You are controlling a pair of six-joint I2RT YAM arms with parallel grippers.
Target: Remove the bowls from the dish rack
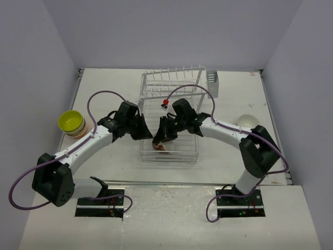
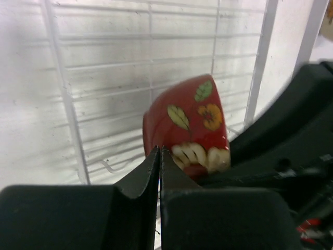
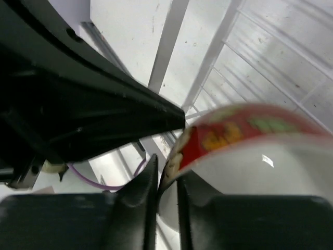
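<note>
We observe the right pincer [image 3: 162, 169] clamped on the dark red bowl [image 2: 190, 125] rim above the dish rack [image 1: 183, 148], and the left pincer [image 2: 159, 152] closed on nothing.

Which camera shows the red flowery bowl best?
The left wrist view: the red bowl sits mid-picture, leaves and flower clear. The right wrist view shows only its blurry rim and white inside; the top view, a tiny sliver.

We note, front of the rack [image 1: 171, 161]: left gripper [image 2: 159, 161], pinched closed, and right gripper [image 3: 166, 172], clamped on the red bowl [image 2: 190, 125], crowd close together, hardly any gap | back: tines [image 1: 174, 73] and basket [image 1: 212, 83] block | sides: bowl stack [image 1: 73, 125] left, white bowl [image 1: 248, 120] right, open table [image 1: 114, 166] between these and the rack.
</note>
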